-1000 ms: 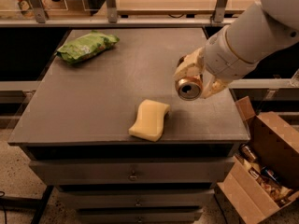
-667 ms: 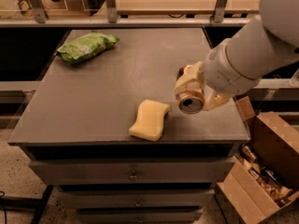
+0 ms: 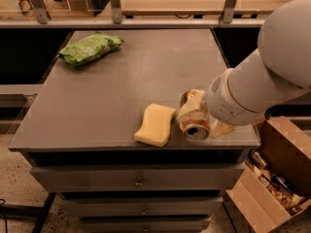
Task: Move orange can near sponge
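The orange can (image 3: 196, 128) lies tilted on its side, silver top facing the camera, low over the table's front right part and just right of the sponge. My gripper (image 3: 199, 116) is shut on the can, its pale fingers (image 3: 190, 109) wrapped around the can's body. The sponge (image 3: 155, 124) is a pale yellow wavy-sided block lying flat near the table's front edge, a small gap from the can. Whether the can touches the table is unclear.
A green snack bag (image 3: 90, 47) lies at the back left of the grey table (image 3: 97, 110). Drawers sit below the tabletop. An open cardboard box (image 3: 272, 178) with items stands on the floor at the right. A rail runs behind the table.
My gripper has carried the can down and toward the front edge, ending beside the sponge's right side. The sponge and bag have not moved.
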You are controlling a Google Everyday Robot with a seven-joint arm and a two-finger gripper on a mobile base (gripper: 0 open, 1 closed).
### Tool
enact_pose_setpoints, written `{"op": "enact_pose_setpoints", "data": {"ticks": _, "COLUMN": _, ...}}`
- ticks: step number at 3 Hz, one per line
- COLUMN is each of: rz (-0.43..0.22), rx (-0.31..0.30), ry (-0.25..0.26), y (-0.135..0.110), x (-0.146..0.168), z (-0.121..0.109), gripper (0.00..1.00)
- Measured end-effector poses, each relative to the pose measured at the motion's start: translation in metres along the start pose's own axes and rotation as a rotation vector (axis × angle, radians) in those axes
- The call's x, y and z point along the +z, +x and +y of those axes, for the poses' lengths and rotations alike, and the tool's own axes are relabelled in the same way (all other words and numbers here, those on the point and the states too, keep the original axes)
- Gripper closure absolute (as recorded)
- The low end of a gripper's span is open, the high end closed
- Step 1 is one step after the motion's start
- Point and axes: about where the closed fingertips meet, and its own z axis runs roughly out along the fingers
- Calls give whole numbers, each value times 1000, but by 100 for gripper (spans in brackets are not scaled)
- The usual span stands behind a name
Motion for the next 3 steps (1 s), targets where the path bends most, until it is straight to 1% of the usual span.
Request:
{"op": "enact_pose_setpoints", "data": {"ticks": 1, "rz": -9, "rx": 7, "ry": -3, "y": -8, "x": 11, "z": 2, "gripper": 100}}
{"op": "enact_pose_setpoints", "data": {"ticks": 2, "rz": -12, "rx": 17, "ry": -1, "y": -11, "x": 18, "z": -2, "gripper": 82}}
{"op": "enact_pose_setpoints", "data": {"ticks": 3, "rz": 7, "rx": 36, "ry": -5, "y": -12, "x": 22, "z": -3, "gripper": 58}}
